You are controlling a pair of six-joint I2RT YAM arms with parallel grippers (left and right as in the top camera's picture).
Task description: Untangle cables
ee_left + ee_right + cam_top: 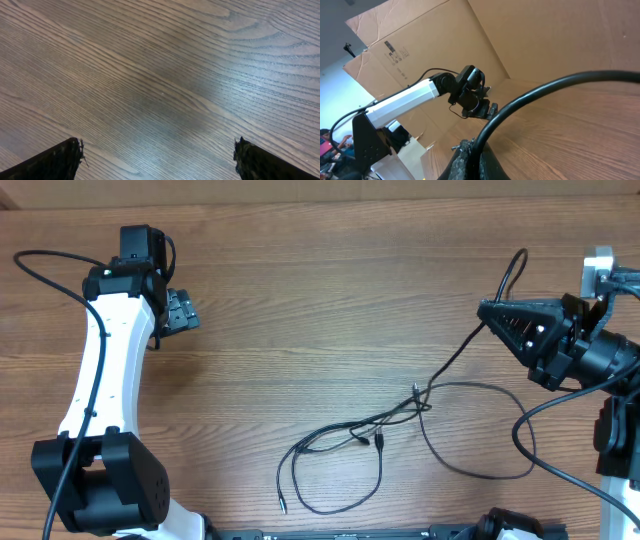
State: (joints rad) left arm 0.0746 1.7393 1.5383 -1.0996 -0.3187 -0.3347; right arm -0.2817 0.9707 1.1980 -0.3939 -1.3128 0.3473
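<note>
Several thin black cables (400, 415) lie in loose loops on the wooden table, crossing in a knot (418, 394) right of centre. One strand rises from the knot to my right gripper (487, 308), which is shut on it. In the right wrist view that cable (545, 90) arcs out from between the closed fingers (467, 160). A plug end (283, 505) rests near the front edge. My left gripper (182, 310) hangs open at the far left, well away from the cables. Its fingertips (57, 162) show only bare wood between them.
The left arm's white link (100, 370) and black base (95, 480) fill the left side. Its thicker black arm cable (45, 265) loops at the upper left. A cardboard wall (520, 35) stands behind the table in the right wrist view.
</note>
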